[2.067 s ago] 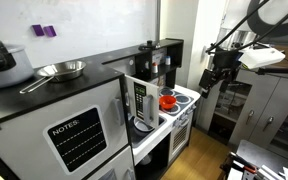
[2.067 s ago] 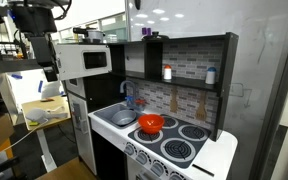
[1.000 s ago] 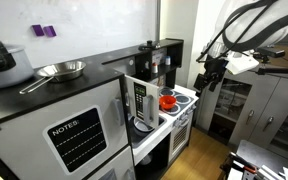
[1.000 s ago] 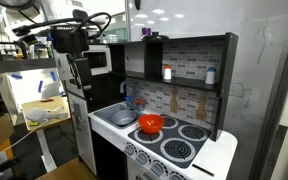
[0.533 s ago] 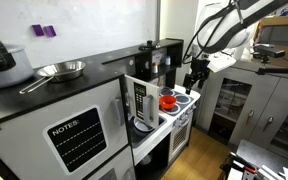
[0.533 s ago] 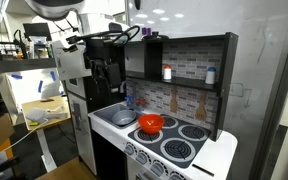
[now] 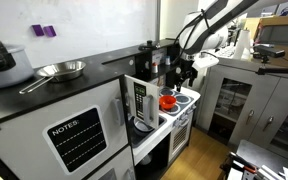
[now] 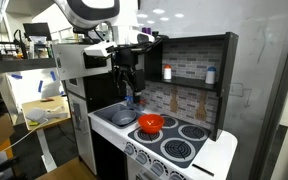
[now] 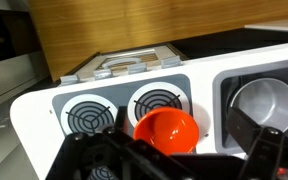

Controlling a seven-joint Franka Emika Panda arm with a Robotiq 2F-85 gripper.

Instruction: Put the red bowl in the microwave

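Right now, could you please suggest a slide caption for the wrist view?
Open gripper framing the red bowl on the toy stove, a round steel basin alongside.

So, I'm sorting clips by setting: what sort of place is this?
Probably a lab or office, not a home kitchen: the stove holding the red bowl is a toy play set, beside a toy fridge labelled NOTES and a cluttered workbench.
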